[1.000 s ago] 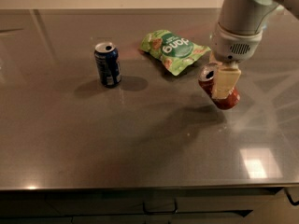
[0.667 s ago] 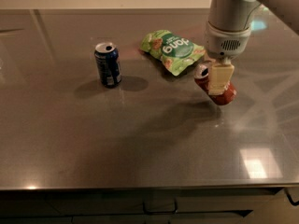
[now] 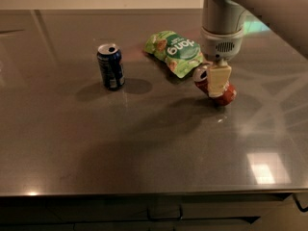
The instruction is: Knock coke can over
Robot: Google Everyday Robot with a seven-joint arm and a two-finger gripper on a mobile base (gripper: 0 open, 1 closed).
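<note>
One small red aluminium coke can (image 3: pixel 228 95) is tilting left beneath the gripper (image 3: pixel 217 81), its grasp impossible to tell, well away from the edges of the grey bench (image 3: pixel 144 148).

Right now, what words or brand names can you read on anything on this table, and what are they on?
"dang": white letters, seen upside down, on the green bag.
On the blue can: label too blurred to read.
On the coke can: lettering unreadable; it is partly hidden by the gripper, which is down against it.
</note>
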